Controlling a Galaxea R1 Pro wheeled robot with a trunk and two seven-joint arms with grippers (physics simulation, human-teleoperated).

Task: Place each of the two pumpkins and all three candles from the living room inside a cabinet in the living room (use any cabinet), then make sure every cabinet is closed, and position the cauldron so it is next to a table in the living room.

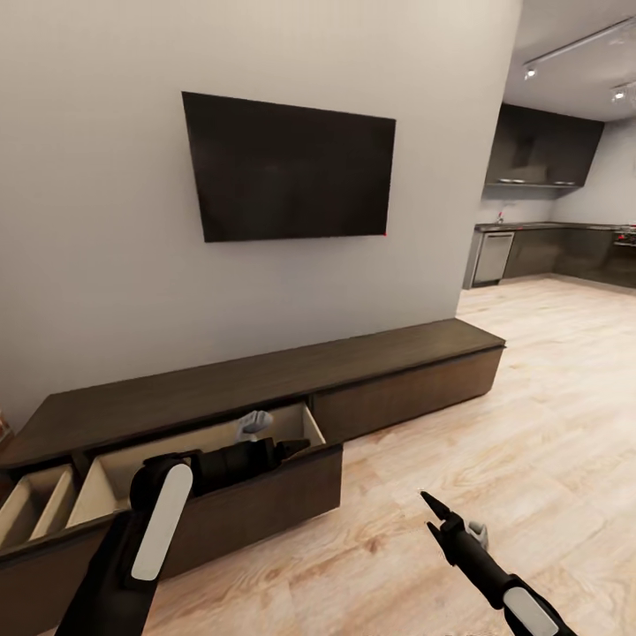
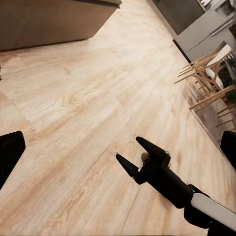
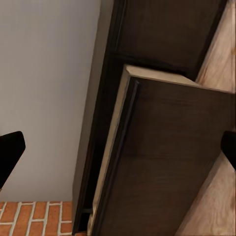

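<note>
The long dark-brown cabinet (image 1: pixel 265 380) runs along the wall under the TV. Two of its drawers stand pulled out: a middle one (image 1: pixel 256 499) and one at the far left (image 1: pixel 35 512), both showing pale wood inside. My left gripper (image 1: pixel 296 446) hovers over the middle drawer's front edge, open, holding nothing. My right gripper (image 1: pixel 431 517) hangs open over the floor in front of the cabinet, also seen as the right gripper (image 2: pixel 132 152) in the left wrist view. The open drawer front (image 3: pixel 162 157) faces the right wrist camera. Pumpkins, candles, cauldron and coffee table are out of view.
A black TV (image 1: pixel 291 168) hangs on the grey wall. The kitchen with dark cupboards (image 1: pixel 548 238) lies beyond the wall's right end. Wooden dining chairs (image 2: pixel 206 78) stand farther off. Light wood floor (image 1: pixel 495 415) spreads to the right. A brick surface (image 3: pixel 29 219) adjoins the cabinet's left end.
</note>
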